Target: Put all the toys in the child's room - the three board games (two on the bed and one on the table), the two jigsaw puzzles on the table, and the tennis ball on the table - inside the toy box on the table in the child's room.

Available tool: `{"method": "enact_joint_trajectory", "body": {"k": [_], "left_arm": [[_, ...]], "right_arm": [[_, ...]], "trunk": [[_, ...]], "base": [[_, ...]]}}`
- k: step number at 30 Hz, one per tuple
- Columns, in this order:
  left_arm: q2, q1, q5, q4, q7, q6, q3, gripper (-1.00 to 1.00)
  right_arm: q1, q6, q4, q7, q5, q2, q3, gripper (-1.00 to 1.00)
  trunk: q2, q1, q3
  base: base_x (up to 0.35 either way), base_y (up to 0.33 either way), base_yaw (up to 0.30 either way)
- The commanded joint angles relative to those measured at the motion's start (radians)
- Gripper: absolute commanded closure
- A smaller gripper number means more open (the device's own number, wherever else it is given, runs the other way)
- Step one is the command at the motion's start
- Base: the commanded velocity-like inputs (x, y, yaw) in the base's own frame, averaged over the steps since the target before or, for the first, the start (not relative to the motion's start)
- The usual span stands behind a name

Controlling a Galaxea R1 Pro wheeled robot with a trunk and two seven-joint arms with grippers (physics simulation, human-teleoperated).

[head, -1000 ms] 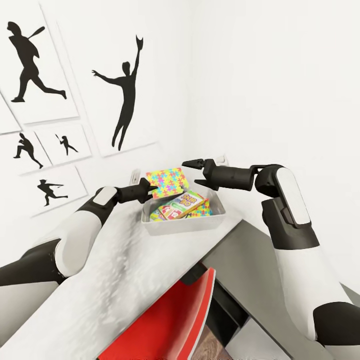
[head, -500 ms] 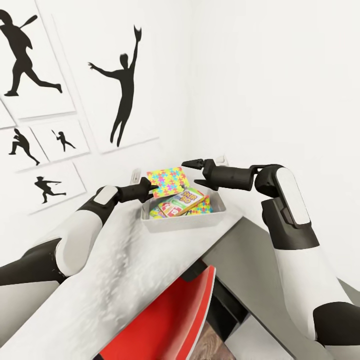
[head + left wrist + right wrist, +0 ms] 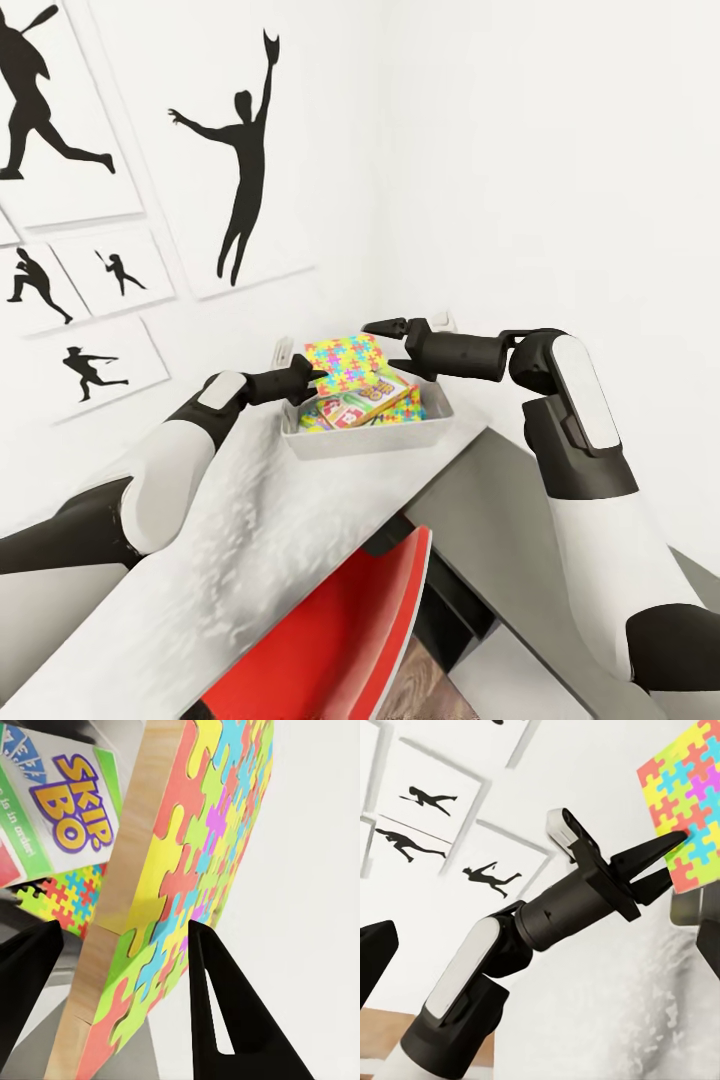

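1. The left tool (image 3: 308, 381) is closed on one edge of a jigsaw puzzle (image 3: 347, 362), a thin square of yellow, green, pink and blue pieces. It pinches the edge rather than the face, likely so the square hangs free and can drop straight down once let go.

2. The puzzle is held tilted above the toy box (image 3: 330, 443), over the side of the box nearest the left arm, not touching what lies inside. In the left wrist view a finger (image 3: 225, 1020) lies against the coloured face and the wooden edge of the puzzle (image 3: 187, 900) runs between the two fingers, so the hold looks firm.

3. The toy box sits on the tabletop (image 3: 250, 530) near its far corner, close to the wall. Keeping it there gives both arms reach to it from the near side.

4. Inside the toy box a Skip-Bo game box (image 3: 365, 400) lies slanted across the top of the pile, and a second jigsaw puzzle (image 3: 408, 409) shows beneath it at the far side of the box from the left arm. The slant suggests the box is filling, so the held puzzle will probably rest on top, not flat on the bottom.

5. The right tool (image 3: 398, 345) hovers over the toy box on the side away from the left arm, fingers spread and holding nothing, apart from the puzzle. It seems placed to stay clear of the drop.

6. I judge the step to be releasing the puzzle into the toy box; the ball is not visible.
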Motion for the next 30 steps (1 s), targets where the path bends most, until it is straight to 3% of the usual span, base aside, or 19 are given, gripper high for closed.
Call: {"method": "enact_joint_trajectory", "body": {"k": [1, 23, 30], "left_arm": [[-0.004, -0.001, -0.005, 0.0, -0.002, 0.005, 0.008, 1.0], [-0.018, -0.002, -0.004, 0.0, -0.003, 0.001, 0.006, 1.0], [-0.018, -0.004, -0.004, 0.0, -0.003, 0.0, 0.006, 1.0]], "right_arm": [[-0.001, 0.0, -0.001, -0.01, -0.009, -0.001, 0.001, -1.0], [-0.001, 0.001, -0.002, -0.01, -0.009, 0.0, 0.001, -1.0], [0.005, 0.0, -0.041, -0.01, -0.009, -0.001, -0.002, -1.0]], "trunk": [[-0.002, 0.001, -0.004], [-0.002, 0.001, -0.039], [-0.002, 0.001, -0.05]], "base": [[0.0, 0.0, 0.0], [0.0, 0.0, 0.0], [0.0, 0.0, 0.0]]}}
